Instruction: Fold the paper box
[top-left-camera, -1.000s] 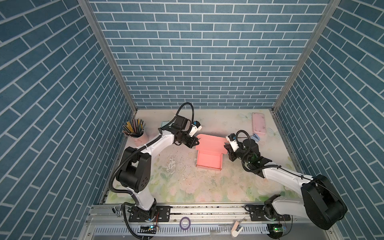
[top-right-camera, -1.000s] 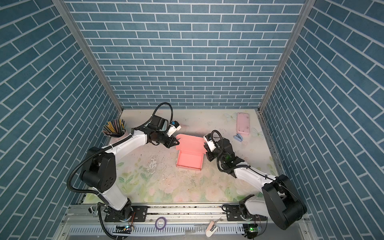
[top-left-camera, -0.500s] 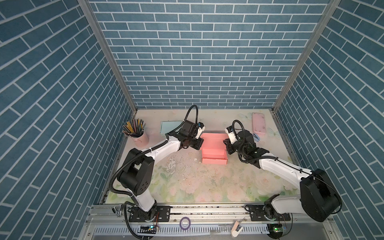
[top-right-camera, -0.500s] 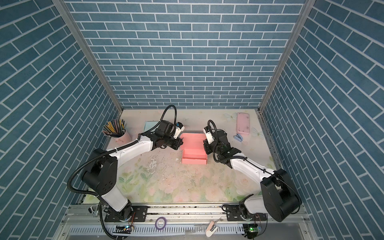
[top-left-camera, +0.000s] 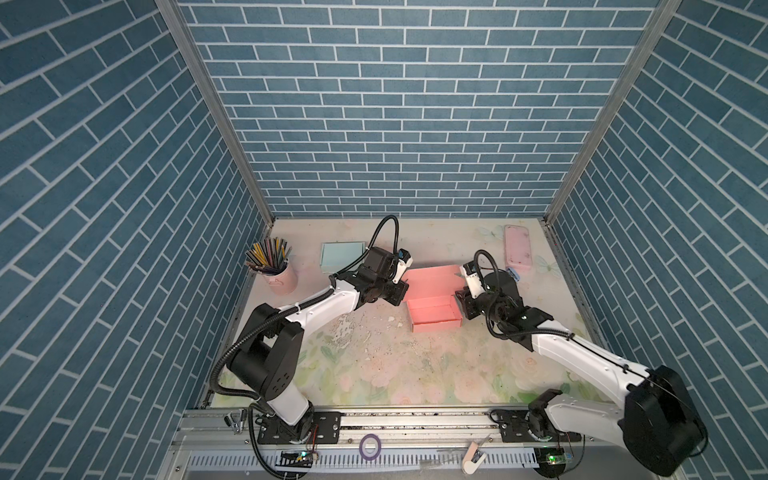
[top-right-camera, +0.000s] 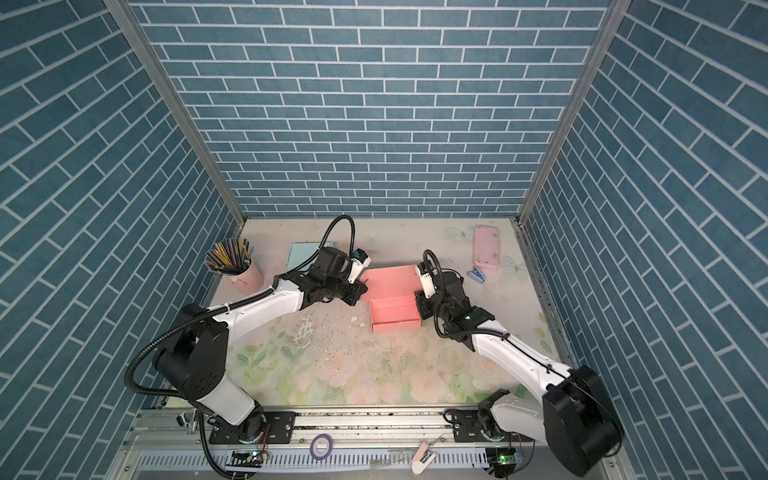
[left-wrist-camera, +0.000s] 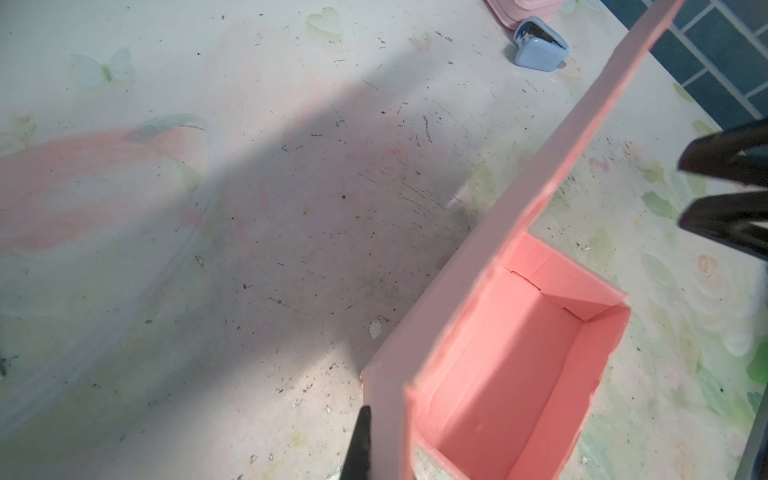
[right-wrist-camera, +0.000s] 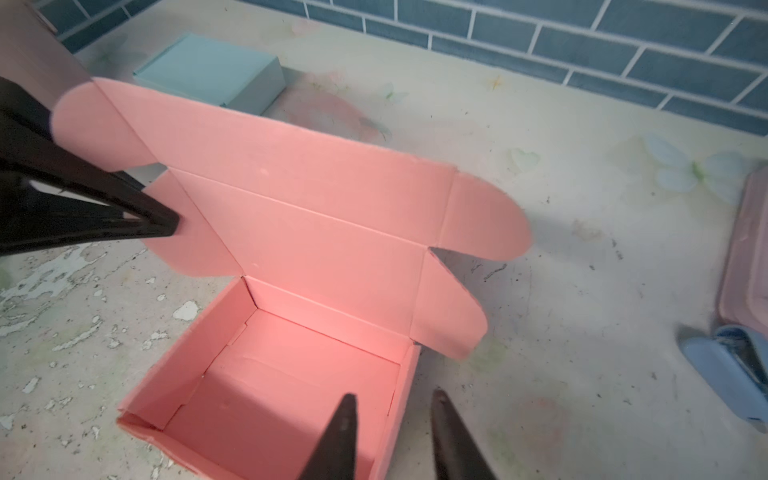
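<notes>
Blue brick-pattern walls (top-left-camera: 395, 124) close in on three sides of a flowery tabletop (top-left-camera: 415, 374), scuffed and flaking near the middle. Right there at centre stage, in both top views, sits the pink paper box (top-left-camera: 434, 311). Its tray is formed, four walls up, open side facing the ceiling. The lid (top-left-camera: 432, 280) stands open behind the tray, leaning toward the back wall with its rounded side flaps (right-wrist-camera: 482, 216) spread wide. Over on the lid's left edge the left arm (top-left-camera: 324, 301) reaches in, and the left fingers (right-wrist-camera: 137, 220) are squeezed tight together. The left wrist view shows the lid's edge running down right against one black finger, so they look clamped on that thin card. Now the other side: the right arm (top-left-camera: 582, 357) stretches in above the tray's right side. The right fingers (right-wrist-camera: 343, 436) are parted and hover in the air, clear of the tray's right wall. There is only air between them, so they grip nothing. Around the action, a pink cup of pencils (top-left-camera: 278, 276) stands by the left wall. A pale blue box (top-left-camera: 340, 255) lies behind the left wrist. A flat pink case (top-left-camera: 518, 247) rests toward the far right corner, with a small blue stapler (top-left-camera: 514, 274) just in front of it. A purple tape roll (top-left-camera: 368, 444) lies on the front rail, off the tabletop.
</notes>
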